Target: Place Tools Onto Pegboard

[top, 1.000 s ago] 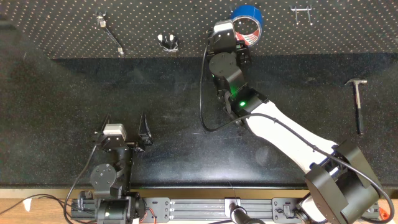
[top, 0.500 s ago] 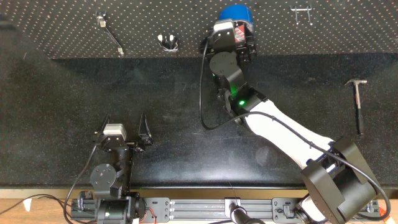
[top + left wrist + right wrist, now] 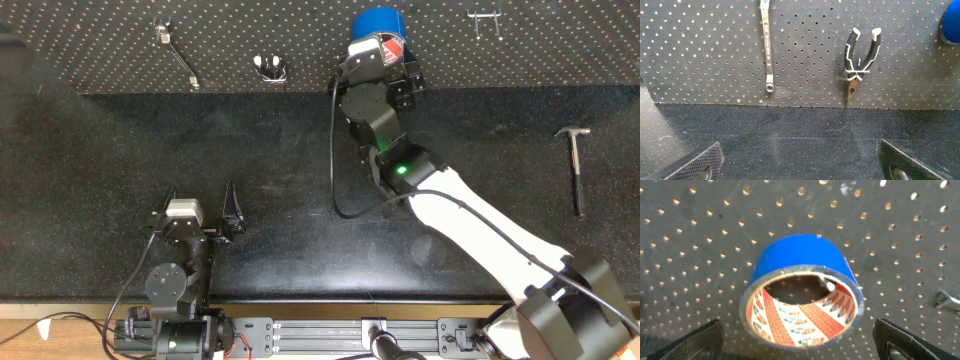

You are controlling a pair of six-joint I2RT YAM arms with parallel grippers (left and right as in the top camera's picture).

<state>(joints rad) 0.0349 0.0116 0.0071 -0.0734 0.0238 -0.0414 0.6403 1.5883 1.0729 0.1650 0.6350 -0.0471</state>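
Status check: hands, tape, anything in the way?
Right hand open at the blue tape roll. Roll looks hung on its peg. Left hand open, back from the pegboard. Hammer not yet hung, nothing blocking.

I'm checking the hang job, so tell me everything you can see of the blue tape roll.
The blue tape roll is wide, with a glossy blue outside and a white core printed in red. It sits against the pegboard, open end outward, a small peg tip showing inside its core, apparently carrying it. The right hand is open, fingers spread either side, clear of it.
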